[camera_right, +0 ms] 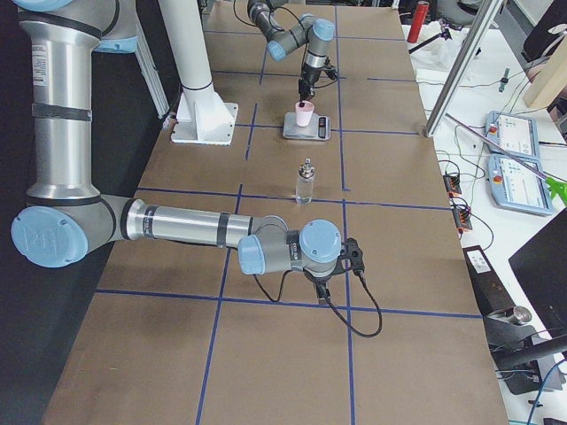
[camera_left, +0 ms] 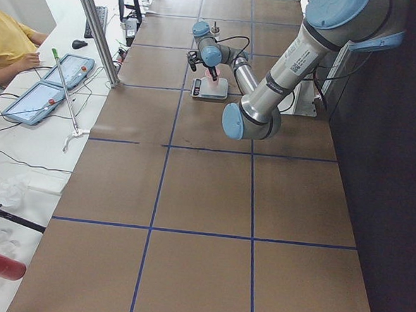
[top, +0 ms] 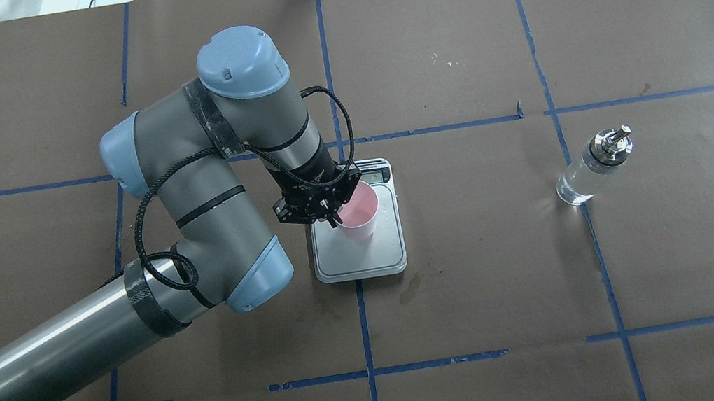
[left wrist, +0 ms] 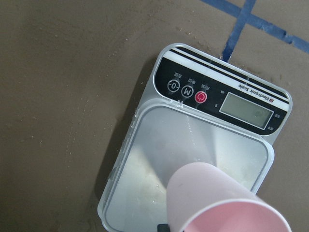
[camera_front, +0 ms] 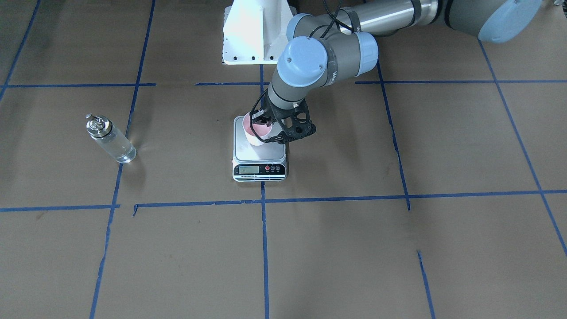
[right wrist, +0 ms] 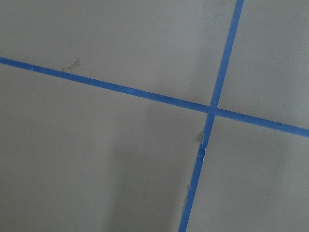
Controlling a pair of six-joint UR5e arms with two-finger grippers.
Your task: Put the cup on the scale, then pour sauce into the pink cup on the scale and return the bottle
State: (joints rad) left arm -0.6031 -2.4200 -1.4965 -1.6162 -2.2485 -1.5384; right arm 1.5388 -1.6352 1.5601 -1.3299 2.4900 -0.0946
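1 bottle (top: 593, 169), upright on table (top: 482, 281), well apart from scale (top: 373, 258). 1 cup (top: 360, 214) over scale platform, rim pinched between my left fingers (top: 331, 217). My right fingers (camera_right: 322, 282): cannot tell whether spread.

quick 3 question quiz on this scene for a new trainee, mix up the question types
1. True or false: the bottle stands upright on the table, apart from the scale.
2. What is the left gripper shut on?
A. the bottle's cap
B. the rim of the cup
C. nothing
3. Fill in: the scale's display strip lies at the end ____ from the robot's base.

Key: 1 true; 2 B; 3 farthest.
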